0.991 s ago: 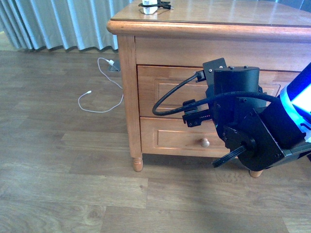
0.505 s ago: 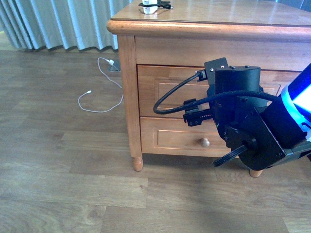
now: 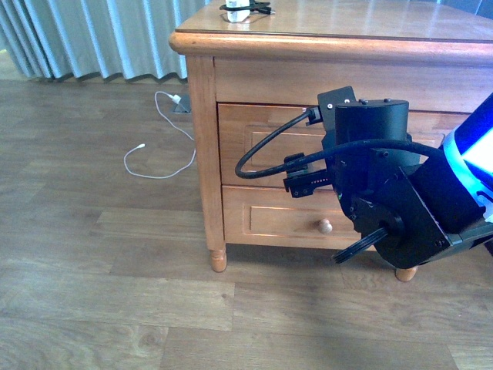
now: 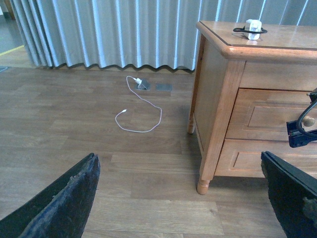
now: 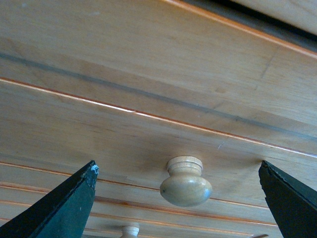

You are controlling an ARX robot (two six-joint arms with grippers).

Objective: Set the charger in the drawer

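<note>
Here the right hand (image 5: 177,167), spread wide, faces the shut drawer's (image 5: 124,136) knob (image 5: 185,181), the left hand (image 4: 179,157) likewise spread.

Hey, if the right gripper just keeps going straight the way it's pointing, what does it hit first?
Most likely the knob on the drawer, which sits centred ahead of the open right gripper; the remaining gap is unclear.

The charger (image 3: 240,11) lies on the cabinet (image 3: 370,19) top.
</note>
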